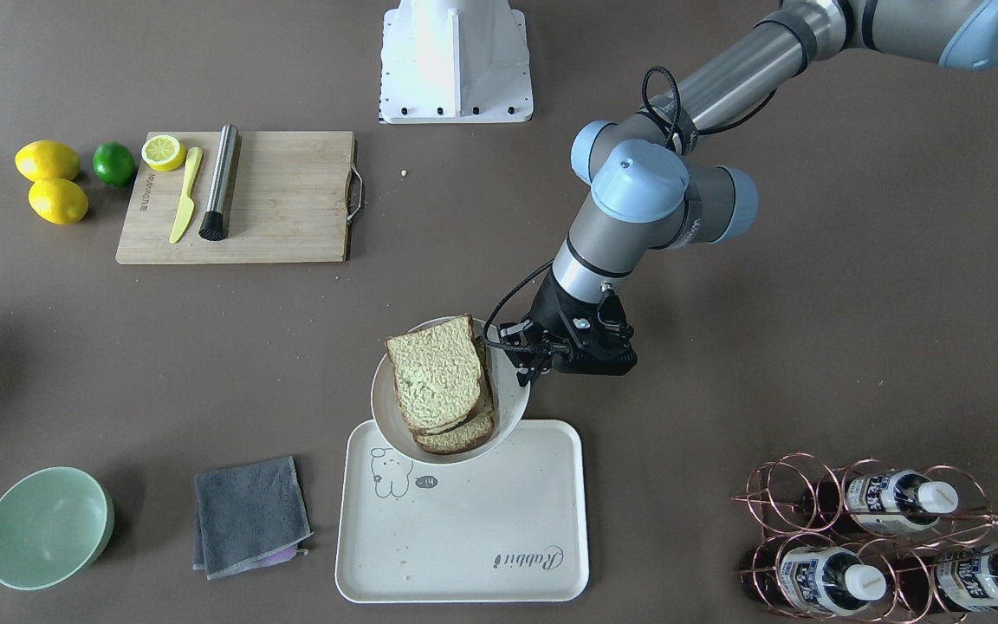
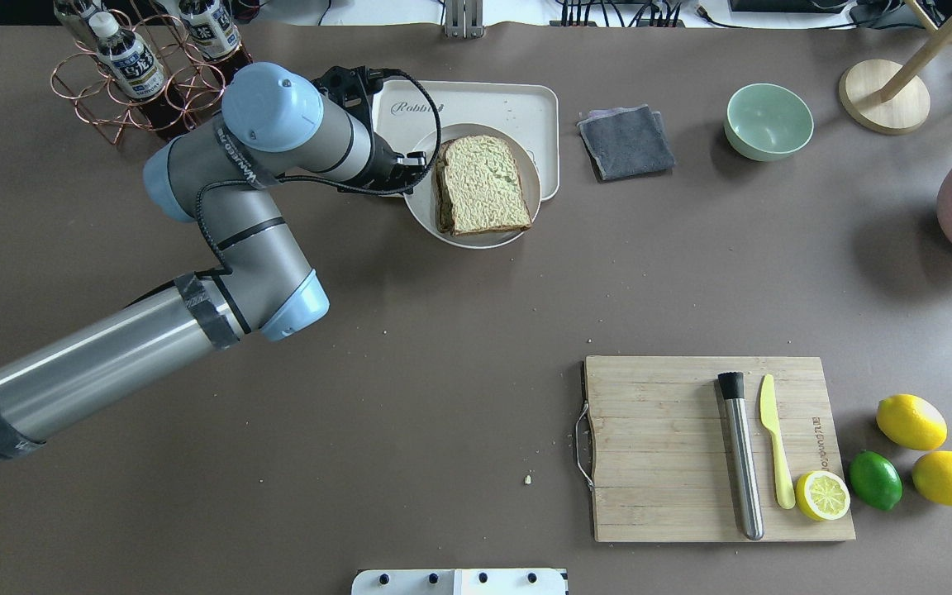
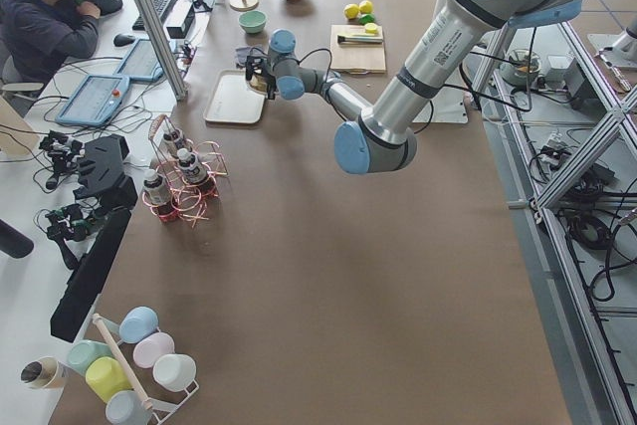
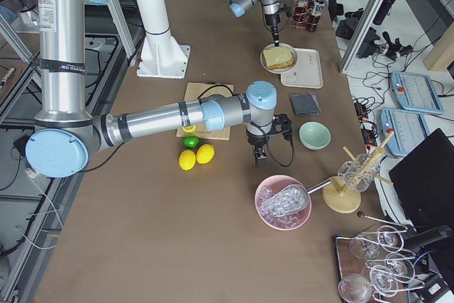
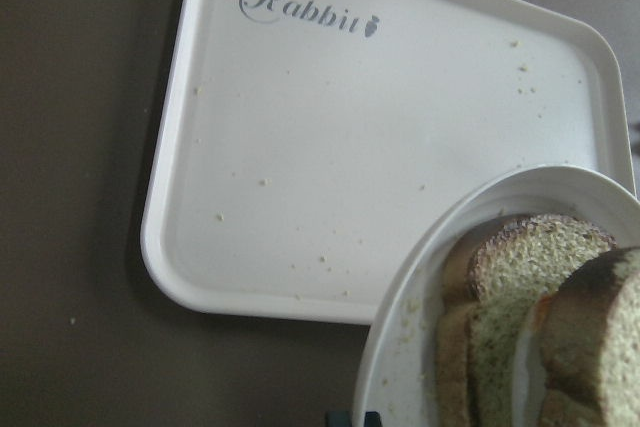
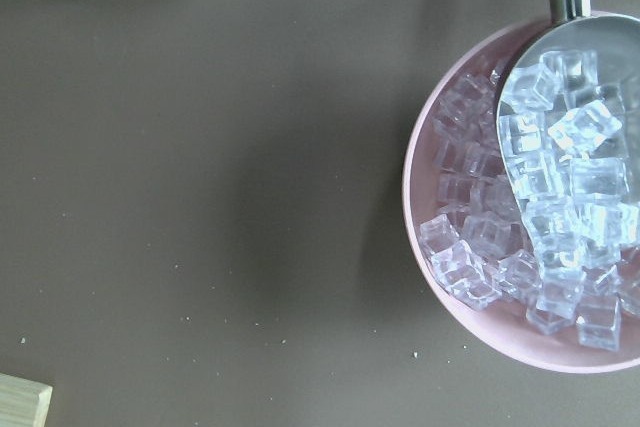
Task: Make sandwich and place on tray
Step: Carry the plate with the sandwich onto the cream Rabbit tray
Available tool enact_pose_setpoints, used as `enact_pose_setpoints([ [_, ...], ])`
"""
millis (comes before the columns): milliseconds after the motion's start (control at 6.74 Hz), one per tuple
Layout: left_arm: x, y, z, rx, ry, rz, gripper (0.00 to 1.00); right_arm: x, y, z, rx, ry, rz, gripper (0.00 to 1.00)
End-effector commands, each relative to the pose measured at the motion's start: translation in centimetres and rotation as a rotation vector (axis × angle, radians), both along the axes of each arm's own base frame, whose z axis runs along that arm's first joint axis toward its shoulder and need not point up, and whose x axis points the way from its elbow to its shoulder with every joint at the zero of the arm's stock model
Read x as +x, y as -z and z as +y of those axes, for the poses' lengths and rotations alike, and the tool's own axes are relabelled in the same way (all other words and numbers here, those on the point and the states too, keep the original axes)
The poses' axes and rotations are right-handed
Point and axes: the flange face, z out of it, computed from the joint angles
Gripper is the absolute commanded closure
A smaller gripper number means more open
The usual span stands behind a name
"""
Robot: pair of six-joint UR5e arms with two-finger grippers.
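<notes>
The sandwich (image 1: 437, 377), two greenish-tan slices with dark crust, lies on a round white plate (image 1: 512, 400). The plate is tilted and hangs over the near edge of the cream tray (image 1: 464, 537). My left gripper (image 1: 523, 368) is shut on the plate's rim, on the side away from the bear drawing. The left wrist view shows the tray (image 5: 350, 147) bare apart from crumbs, with the plate (image 5: 420, 347) and the slices (image 5: 520, 287) at lower right, and a trace of orange between them. My right gripper (image 4: 257, 157) shows only in the exterior right view; it is open.
A wooden cutting board (image 1: 291, 208) carries a yellow knife, a steel muddler and a lemon half, with lemons and a lime beside it. A green bowl (image 1: 47, 527), a grey cloth (image 1: 249, 516) and a copper bottle rack (image 1: 880, 537) flank the tray. A pink bowl of ice (image 6: 450, 247) lies under the right wrist.
</notes>
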Motion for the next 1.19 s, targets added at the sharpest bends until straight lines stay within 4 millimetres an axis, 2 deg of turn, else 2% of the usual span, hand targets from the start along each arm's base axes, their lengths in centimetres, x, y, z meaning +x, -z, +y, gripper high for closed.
enact_pose_setpoints([
  [0,0.3,1.5,-7.4,-0.012,0.024,-0.060,1.00,1.9,-1.3,0.9,-0.007,0.002,0.010,0.00],
  [148,0.6,2.0,-9.4,-0.018,0.030,-0.087,1.00,2.1,-1.4,1.0,-0.011,0.000,0.012,0.00],
  [297,1.1,2.4,-10.1,-0.016,0.033,-0.092,1.00,2.2,-1.9,1.4,-0.018,0.002,0.014,0.00],
  [594,2.1,3.3,-10.1,-0.006,0.044,-0.103,1.00,2.7,-3.0,1.4,-0.030,-0.001,0.023,0.00],
  [742,3.8,3.1,-9.0,0.017,0.058,-0.119,0.98,2.8,-3.7,1.4,-0.036,0.001,0.024,0.00],
  [890,4.2,3.1,-8.7,0.019,0.056,-0.121,0.76,2.8,-3.8,1.4,-0.039,0.000,0.025,0.00],
  [1039,4.0,3.1,-8.8,0.101,0.010,-0.154,0.46,2.9,-4.1,1.4,-0.045,-0.003,0.025,0.00],
])
